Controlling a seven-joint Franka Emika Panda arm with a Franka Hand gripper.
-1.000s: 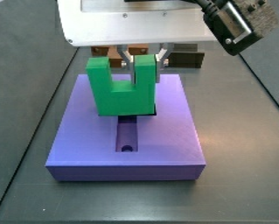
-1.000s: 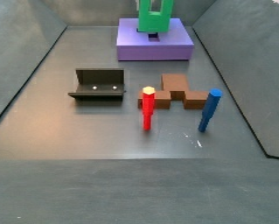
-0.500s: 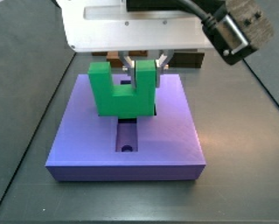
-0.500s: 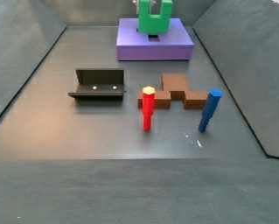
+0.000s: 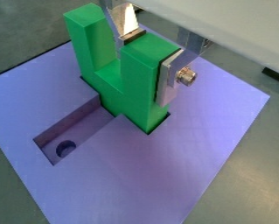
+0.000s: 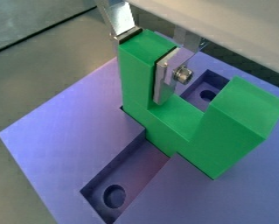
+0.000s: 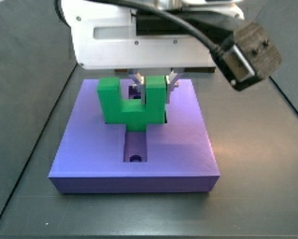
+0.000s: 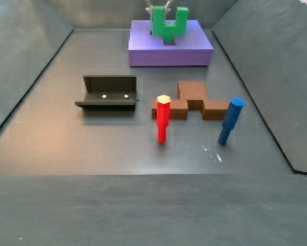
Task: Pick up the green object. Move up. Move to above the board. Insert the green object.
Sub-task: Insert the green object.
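The green object (image 5: 128, 77) hides most of the board's (image 5: 194, 166) recess and one of the fingers (image 5: 173, 72).

The light is even and soft, with no strong glare anywhere. In both wrist views the green block (image 5: 128, 77) has flat, bright faces and casts only a faint shadow on the purple board (image 5: 205, 166); the recess beside it reads darker. The pincer (image 5: 153, 54), closed around one prong, is sharp. In a side view the grey floor (image 8: 117, 144) carries a dull sheen. All pictures are small and slightly soft.
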